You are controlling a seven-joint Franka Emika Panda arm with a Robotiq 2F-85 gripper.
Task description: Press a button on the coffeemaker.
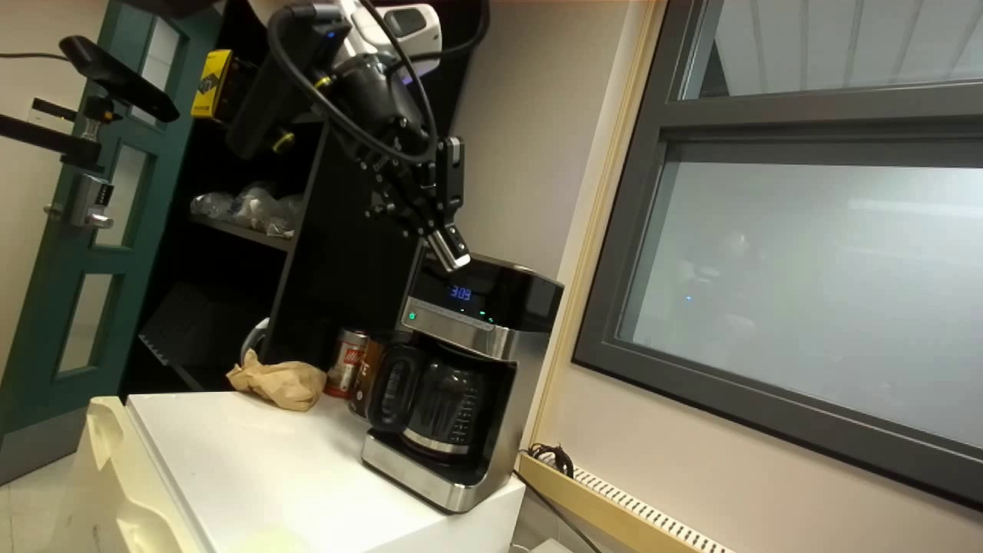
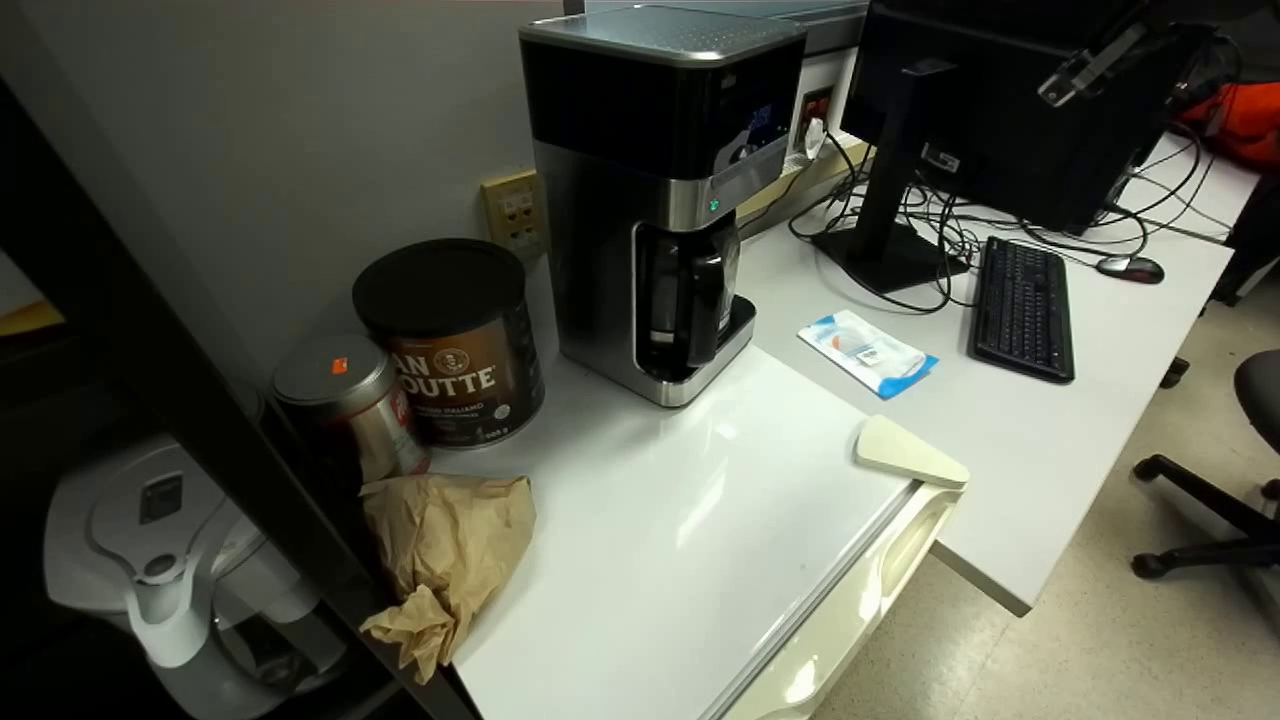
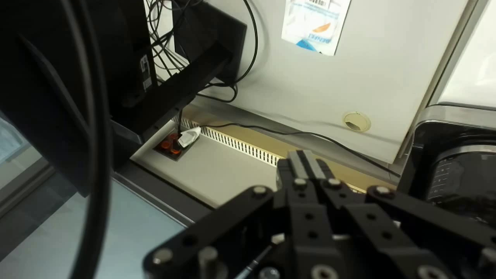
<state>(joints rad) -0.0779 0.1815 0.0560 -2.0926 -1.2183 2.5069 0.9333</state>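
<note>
- White worktop (image 2: pixel 640 560) carries the coffeemaker (image 2: pixel 610 230).
- Probably heavy, rigid, slick; press its front panel (image 1: pixel 461 303), no grip needed.
- Hand (image 1: pixel 453 259) pinched fully closed, empty.

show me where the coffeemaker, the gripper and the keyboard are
Drip coffeemaker (image 2: pixel 612 225), in an exterior view: its silver side.
Gripper (image 3: pixel 305 164), in the wrist view: midway between its fingertips.
Computer keyboard (image 2: pixel 1022 308), in an exterior view: middle of its keys.

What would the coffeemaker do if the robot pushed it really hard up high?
The coffeemaker might tip, because it's taller than it is wide. Or it could slide, since the white surface underneath looks shiny. The carafe might break if it fell, because it looks like glass.
</note>
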